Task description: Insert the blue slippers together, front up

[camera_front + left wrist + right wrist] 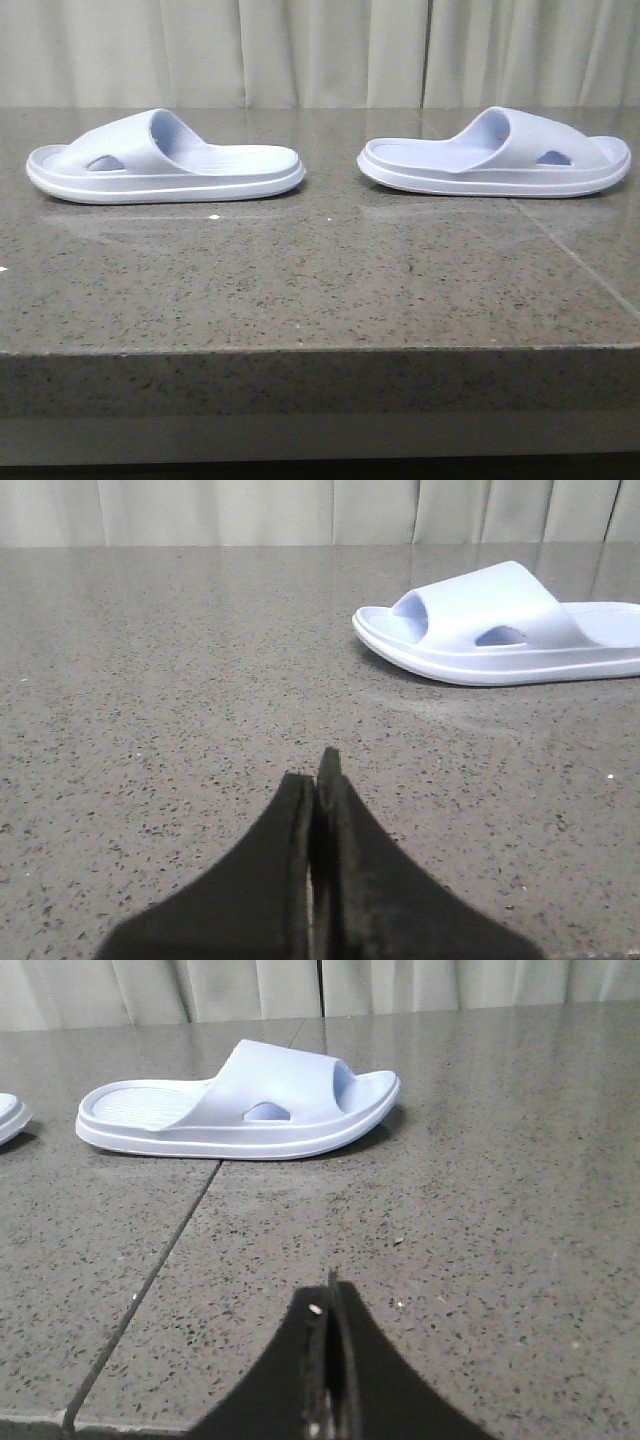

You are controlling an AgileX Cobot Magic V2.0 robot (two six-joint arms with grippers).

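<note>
The blue slippers lie sole-down on a speckled grey stone table (320, 290), well apart from each other, heels turned inward and toes pointing to the outer edges. The left slipper (165, 160) sits far left, the right slipper (495, 153) far right, both close to the pale curtain (320, 50) hanging behind the table's far edge. A bare stretch of stone lies between the two heels, and a wide bare band runs from the slippers to the table's near edge (a thin seam (575, 260) in the stone crosses the right part, passing under the right slipper).

The left gripper (318, 780) is clenched on nothing, its dark fingers pressed together low over the stone, with the left slipper (505, 625) ahead of it and off to one side, well apart. The right gripper (330, 1305) is likewise clenched and holds nothing, hovering near the seam, the right slipper (240, 1105) lying farther off.
</note>
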